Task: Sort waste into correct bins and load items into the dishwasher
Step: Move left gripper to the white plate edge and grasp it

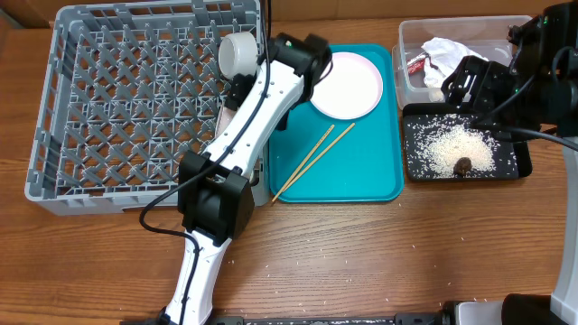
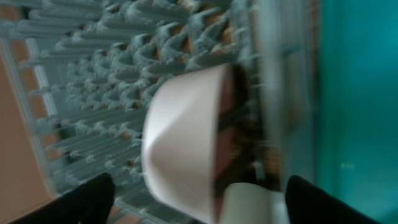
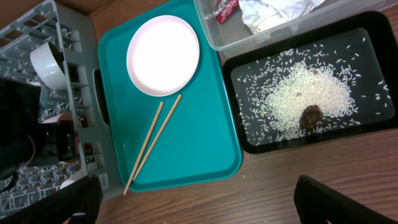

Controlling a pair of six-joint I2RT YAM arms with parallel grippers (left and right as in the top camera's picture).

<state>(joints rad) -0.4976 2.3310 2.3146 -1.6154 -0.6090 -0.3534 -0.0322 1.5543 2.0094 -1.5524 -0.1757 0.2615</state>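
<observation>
The dish rack (image 1: 117, 117) sits left of the large tray (image 1: 361, 153), which carries plate (image 1: 348, 84) and chopsticks (image 1: 312, 162); tub (image 1: 479, 36) and shallow tray (image 1: 517, 164) lie right.

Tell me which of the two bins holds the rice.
The shallow black tray, with white rice and a brown lump spread in it; the clear tub beside it holds a crumpled napkin and a red wrapper.

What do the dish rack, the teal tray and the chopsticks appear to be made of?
The dish rack looks like moulded grey plastic, matte, given its uniform lattice walls and pegs. The teal tray is likely plastic too: smooth, evenly coloured, with a rounded raised rim. The chopsticks are probably wood or bamboo, pale tan and unpainted; the grain is too fine to see.
</observation>
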